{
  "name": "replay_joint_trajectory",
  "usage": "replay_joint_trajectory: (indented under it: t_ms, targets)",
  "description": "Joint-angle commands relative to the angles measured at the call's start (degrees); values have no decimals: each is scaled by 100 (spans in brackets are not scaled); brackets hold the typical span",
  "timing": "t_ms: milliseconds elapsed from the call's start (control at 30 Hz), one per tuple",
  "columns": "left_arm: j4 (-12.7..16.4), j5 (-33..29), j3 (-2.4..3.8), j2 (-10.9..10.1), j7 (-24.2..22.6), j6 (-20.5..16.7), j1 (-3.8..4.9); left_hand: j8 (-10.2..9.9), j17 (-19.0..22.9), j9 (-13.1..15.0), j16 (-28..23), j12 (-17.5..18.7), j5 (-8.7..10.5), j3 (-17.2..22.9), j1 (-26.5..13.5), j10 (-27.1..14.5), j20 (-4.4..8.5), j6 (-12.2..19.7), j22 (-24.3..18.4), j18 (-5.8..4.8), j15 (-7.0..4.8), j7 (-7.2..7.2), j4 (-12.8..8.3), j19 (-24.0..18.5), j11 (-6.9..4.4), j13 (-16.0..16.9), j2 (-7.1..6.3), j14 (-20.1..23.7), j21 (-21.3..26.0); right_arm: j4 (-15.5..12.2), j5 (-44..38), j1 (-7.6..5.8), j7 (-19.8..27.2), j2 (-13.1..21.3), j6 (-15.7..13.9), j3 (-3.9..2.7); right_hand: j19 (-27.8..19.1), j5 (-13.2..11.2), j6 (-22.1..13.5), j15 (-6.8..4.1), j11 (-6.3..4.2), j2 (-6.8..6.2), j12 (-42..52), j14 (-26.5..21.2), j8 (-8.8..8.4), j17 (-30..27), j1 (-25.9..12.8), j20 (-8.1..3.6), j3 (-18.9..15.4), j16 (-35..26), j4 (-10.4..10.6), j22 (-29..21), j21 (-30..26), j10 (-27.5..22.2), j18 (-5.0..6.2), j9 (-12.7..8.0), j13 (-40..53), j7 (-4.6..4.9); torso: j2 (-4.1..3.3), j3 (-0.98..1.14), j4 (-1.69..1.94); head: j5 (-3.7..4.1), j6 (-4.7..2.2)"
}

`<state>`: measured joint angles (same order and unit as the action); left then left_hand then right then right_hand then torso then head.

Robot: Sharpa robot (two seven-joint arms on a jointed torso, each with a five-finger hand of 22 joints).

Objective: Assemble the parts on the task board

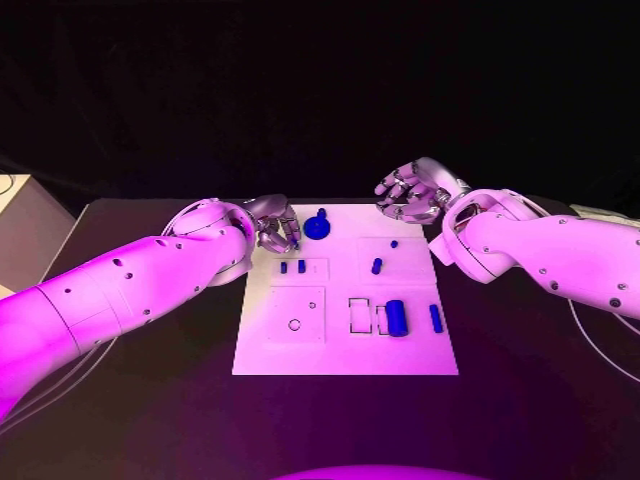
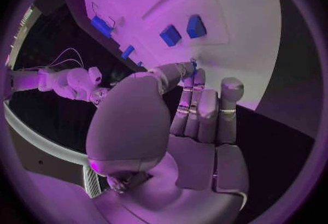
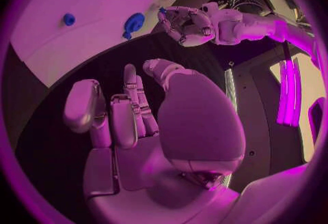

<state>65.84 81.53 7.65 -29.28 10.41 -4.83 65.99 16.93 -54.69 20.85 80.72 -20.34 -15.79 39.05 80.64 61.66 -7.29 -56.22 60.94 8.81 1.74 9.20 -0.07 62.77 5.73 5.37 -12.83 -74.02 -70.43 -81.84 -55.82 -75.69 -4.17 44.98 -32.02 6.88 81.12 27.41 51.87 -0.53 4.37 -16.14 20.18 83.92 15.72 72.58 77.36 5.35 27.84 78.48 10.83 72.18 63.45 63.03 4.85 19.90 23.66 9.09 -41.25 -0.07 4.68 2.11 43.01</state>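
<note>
The white task board point(image 1: 263, 345) lies in the middle of the black table. On it are a round blue part point(image 1: 317, 228), two small blue pegs point(image 1: 293, 267), two tiny blue pieces point(image 1: 376, 266), a thick blue cylinder point(image 1: 395, 317) and a slim blue bar point(image 1: 436, 318). My left hand point(image 1: 273, 228) hovers at the board's far left corner, beside the round part. Its thumb and a finger pinch a small blue part point(image 2: 194, 64), also seen from the right wrist point(image 3: 163, 10). My right hand point(image 1: 414, 190) is raised over the far right corner, fingers loosely bent, holding nothing.
A pale box point(image 1: 6, 235) stands off the table's left side. Cables point(image 1: 609, 345) trail under the right arm. Bare black tabletop point(image 1: 551, 400) surrounds the board on the near side.
</note>
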Motion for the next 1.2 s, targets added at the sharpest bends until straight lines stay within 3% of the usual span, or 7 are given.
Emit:
replay_joint_trajectory:
  t_ms: [33,367,900,1200]
  targets:
    - [-11,57,4,9,4,126,0,-38,17,10,12,24,21,-35,-55,45,5,-42,-10,-87,-10,-10,10,20,-15,11,2,-26,10,-2,-69,1,17,-10,138,-1,-14,23,-3,50,29,-9,-30,65,-36,-8,-44,18,0,-32,-37,-8,-18,-13,47,-8,-6,29,1,4,-1,9,0]
    - [-99,39,-19,86,-26,188,-7,-40,44,13,6,32,25,-45,-56,53,5,-45,-41,-79,-13,-14,6,-9,-19,14,-2,-13,33,-2,-70,3,16,-26,177,-1,-15,22,-4,53,33,-9,-45,64,-37,-4,-51,21,-1,-31,-35,-8,-20,-15,46,-9,-21,33,-7,3,-14,-7,7]
    - [-186,28,-60,134,-55,313,-16,-42,54,16,4,43,32,-58,-59,64,6,-50,-40,-80,-15,-18,5,-7,-22,17,0,-8,36,-15,-70,7,13,-29,200,-1,-15,22,-4,53,33,-9,-45,64,-37,-4,-51,21,-1,-31,-35,-8,-20,-15,46,-9,-21,33,3,6,-1,-7,26]
    - [-121,74,-135,120,-142,294,-27,-4,38,67,25,34,58,-185,-38,227,26,-157,-59,-78,-61,-77,-35,-17,-84,89,29,-18,69,-9,-70,11,5,-29,210,-1,-15,22,-4,53,33,-9,-45,64,-37,-4,-51,21,-1,-31,-35,-8,-20,-15,46,-9,-21,33,-3,5,-9,-14,27]
